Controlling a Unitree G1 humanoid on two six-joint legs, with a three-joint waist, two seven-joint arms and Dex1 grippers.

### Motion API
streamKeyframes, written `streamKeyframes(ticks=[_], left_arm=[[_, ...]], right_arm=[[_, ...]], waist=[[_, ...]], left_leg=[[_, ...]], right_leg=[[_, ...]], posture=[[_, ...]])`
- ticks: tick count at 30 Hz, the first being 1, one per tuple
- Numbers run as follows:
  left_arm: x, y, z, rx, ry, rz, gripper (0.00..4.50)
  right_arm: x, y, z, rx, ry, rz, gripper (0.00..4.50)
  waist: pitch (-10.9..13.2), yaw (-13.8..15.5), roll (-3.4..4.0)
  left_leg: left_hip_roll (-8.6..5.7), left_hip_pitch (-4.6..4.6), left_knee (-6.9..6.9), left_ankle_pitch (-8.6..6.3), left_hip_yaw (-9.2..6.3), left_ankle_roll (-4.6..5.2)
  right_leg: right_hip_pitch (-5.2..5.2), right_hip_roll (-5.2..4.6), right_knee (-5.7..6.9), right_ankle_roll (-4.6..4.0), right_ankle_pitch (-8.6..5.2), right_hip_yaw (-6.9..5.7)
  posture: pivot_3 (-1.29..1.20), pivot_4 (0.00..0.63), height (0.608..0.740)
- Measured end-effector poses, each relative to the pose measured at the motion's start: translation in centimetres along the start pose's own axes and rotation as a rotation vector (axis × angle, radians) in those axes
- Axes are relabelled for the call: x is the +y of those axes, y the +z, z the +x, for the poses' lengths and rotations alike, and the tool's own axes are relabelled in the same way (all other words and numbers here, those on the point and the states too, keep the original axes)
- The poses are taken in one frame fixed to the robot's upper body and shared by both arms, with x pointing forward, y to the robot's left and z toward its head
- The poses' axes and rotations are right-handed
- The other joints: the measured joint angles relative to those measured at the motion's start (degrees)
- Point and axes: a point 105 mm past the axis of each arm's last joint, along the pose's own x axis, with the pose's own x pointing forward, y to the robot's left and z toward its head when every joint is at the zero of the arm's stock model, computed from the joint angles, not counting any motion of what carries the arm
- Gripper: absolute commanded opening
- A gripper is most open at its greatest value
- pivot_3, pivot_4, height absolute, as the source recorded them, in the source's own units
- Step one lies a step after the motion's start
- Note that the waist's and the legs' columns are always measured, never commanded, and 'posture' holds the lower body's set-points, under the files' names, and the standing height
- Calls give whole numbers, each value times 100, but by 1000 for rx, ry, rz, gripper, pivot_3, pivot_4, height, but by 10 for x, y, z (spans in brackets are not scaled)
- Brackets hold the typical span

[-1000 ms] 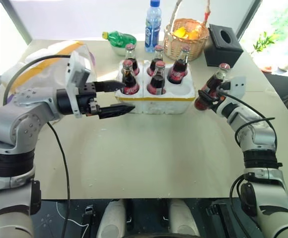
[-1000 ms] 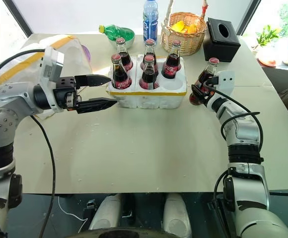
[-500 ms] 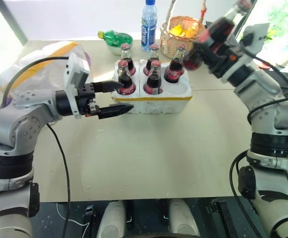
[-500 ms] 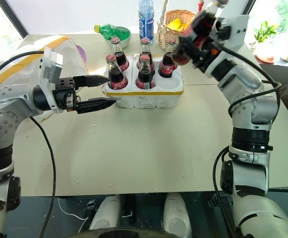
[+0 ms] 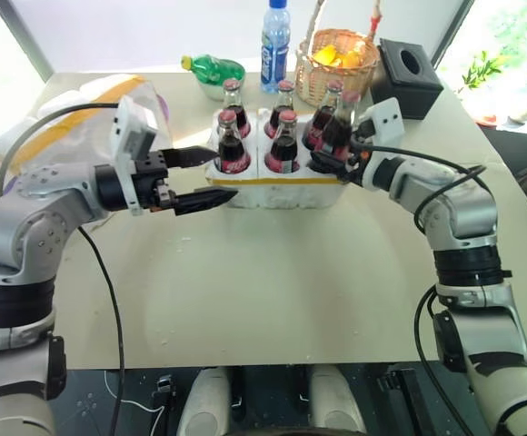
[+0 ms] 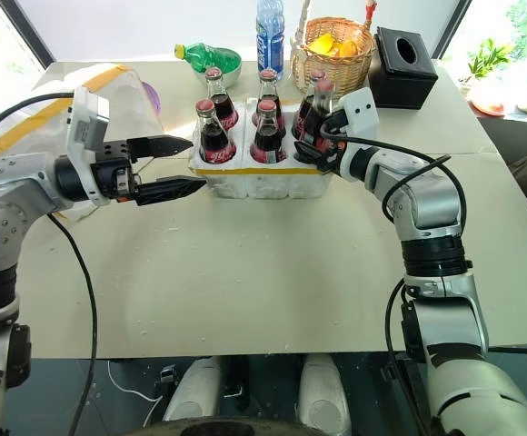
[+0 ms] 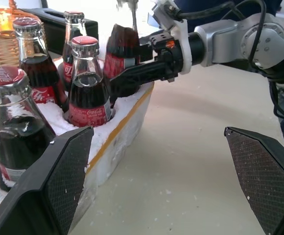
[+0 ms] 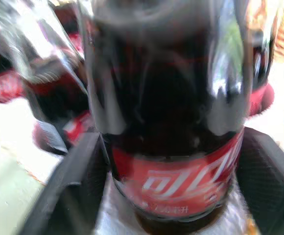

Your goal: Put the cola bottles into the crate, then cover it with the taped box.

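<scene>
The right gripper [image 6: 314,145] brackets the sixth dark glass cola bottle [image 5: 338,136], seating it in the low white styrofoam crate's [image 5: 282,186] last well beside five others. Whether it's released, I can't tell. The left gripper [image 5: 198,179] gapes empty beside the crate; the yellow-taped styrofoam box [image 5: 91,100] waits beyond.

White stylised lettering is partly visible on the red labels of the cola bottles [image 7: 88,115].
</scene>
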Motion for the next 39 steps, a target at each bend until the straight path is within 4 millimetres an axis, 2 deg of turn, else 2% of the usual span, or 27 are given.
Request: streamKeyframes(ticks=[4,7,9,12,15,17,20,22,25,29,32,35,39], left_arm=[[4,-3,-9,27,35,6,4500],[12,2,-28,63,104,36,4500],[20,11,-53,99,188,67,4500],[28,30,-100,183,310,129,4500],[38,39,-152,307,459,158,4500],[45,34,-184,407,542,149,4500],[50,13,-229,604,608,87,4500],[51,5,-245,656,617,57,4500],[56,-3,-254,738,599,50,4500],[77,-12,-251,760,603,82,4500],[100,-34,-239,769,599,59,4500],[114,-58,-229,810,583,7,4500],[120,-76,-228,872,585,-23,4500]], right_arm=[[2,4,-3,2,24,14,4417],[-3,22,-19,-22,59,-14,4417],[-12,44,-38,-60,80,-56,4417],[-26,77,-73,-105,110,-98,4417],[-29,93,-96,-118,170,-128,4417],[-27,96,-104,-112,218,-143,4417],[-19,96,-108,-108,308,-148,4417],[-16,95,-109,-107,336,-148,4417],[-11,94,-108,-111,377,-138,4417],[-4,86,-106,-101,412,-120,4417],[5,80,-111,-94,467,-114,4417],[18,79,-121,-92,539,-116,4417],[20,88,-131,-126,536,-131,4417]], waist=[[0,-18,0],[1,-5,0],[1,-6,-1],[2,-24,-4],[2,-44,-3],[1,-52,-1],[2,-52,-1],[2,-45,-2],[1,17,-2],[1,30,-5],[-3,69,-9],[-1,82,-16],[-6,6,-36]], left_leg=[[1,1,-5,1,1,-3],[1,-2,-18,4,0,-7],[1,-2,-27,4,3,-7],[2,0,-37,3,12,-7],[3,8,-39,3,25,-8],[7,10,-42,3,32,-10],[16,8,-45,5,37,-14],[21,6,-45,4,39,-15],[15,1,-45,3,38,-16],[5,-3,-43,4,54,-15],[-4,-2,-40,6,59,-13],[-4,-4,-37,7,64,-12],[4,-5,-35,1,66,-1]], right_leg=[[-2,1,0,0,0,0],[-11,0,-2,0,0,0],[-15,0,-9,-1,-1,0],[-21,0,-13,-3,-3,0],[-27,0,-17,-17,-11,0],[-36,-1,-9,-24,-15,0],[-47,-2,0,-32,-18,0],[-50,-4,0,-33,-19,0],[-49,-11,-1,-34,-19,0],[-49,-10,3,-32,-17,-1],[-45,0,17,-30,-16,-2],[-45,2,16,-28,-15,-3],[-45,-1,8,-27,-15,-2]], posture=[[0,150,740],[0,150,740],[0,150,740],[0,150,740],[0,150,740],[0,150,740],[0,150,740],[0,150,740],[0,150,740],[0,150,740],[0,150,740],[0,150,740],[0,150,740]])
